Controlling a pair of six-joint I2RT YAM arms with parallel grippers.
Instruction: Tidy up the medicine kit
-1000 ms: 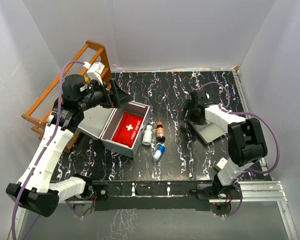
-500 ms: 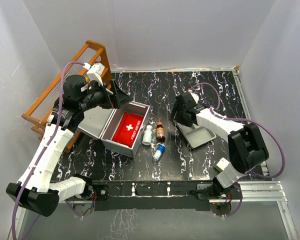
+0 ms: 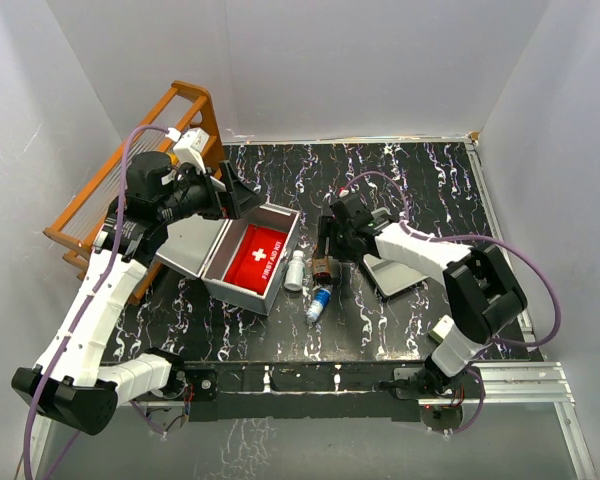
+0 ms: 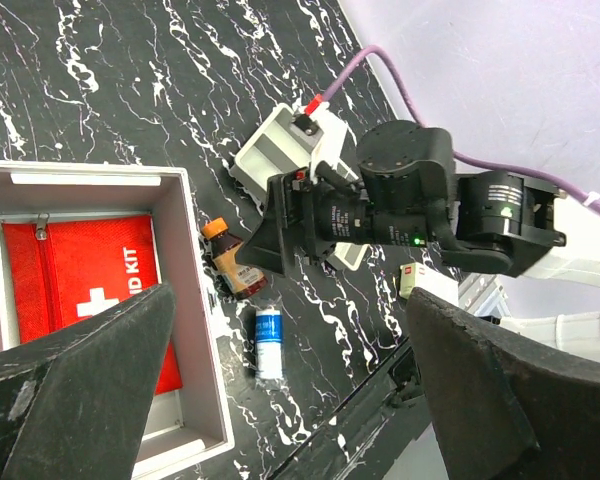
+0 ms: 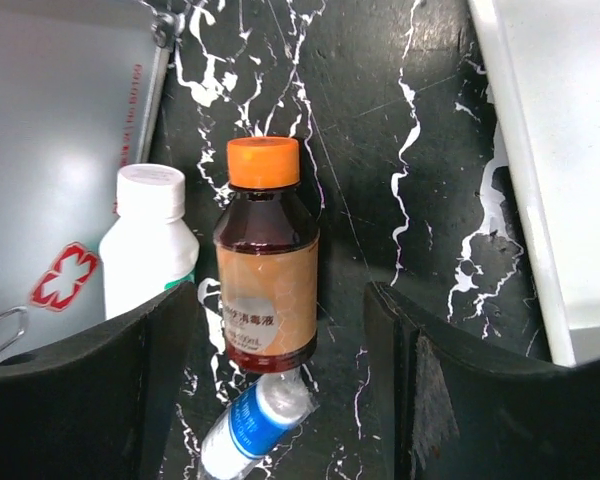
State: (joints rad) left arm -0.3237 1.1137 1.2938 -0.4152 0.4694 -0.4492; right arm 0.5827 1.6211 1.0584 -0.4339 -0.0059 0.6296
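The medicine kit (image 3: 276, 287) lies open left of centre, its lid (image 3: 183, 243) folded back and a red first-aid pouch (image 3: 257, 254) inside. Next to its right wall lie a white bottle (image 3: 295, 270) and a brown bottle with an orange cap (image 3: 322, 266); a small blue-and-white bottle (image 3: 318, 303) lies in front of them. My right gripper (image 3: 323, 250) is open, and in the right wrist view the brown bottle (image 5: 267, 260) lies between its fingers (image 5: 480, 390) without touching them. My left gripper (image 3: 235, 195) hovers open and empty above the kit's back edge.
A shallow grey tray (image 3: 395, 272) sits right of the bottles. A wooden rack (image 3: 130, 170) leans at the far left, behind the kit's lid. A small white box (image 4: 425, 283) lies near the table's front right. White walls close in three sides.
My right gripper has swung left from the grey tray to the brown bottle. The tray has ended up slightly further left. The left arm has stayed put.
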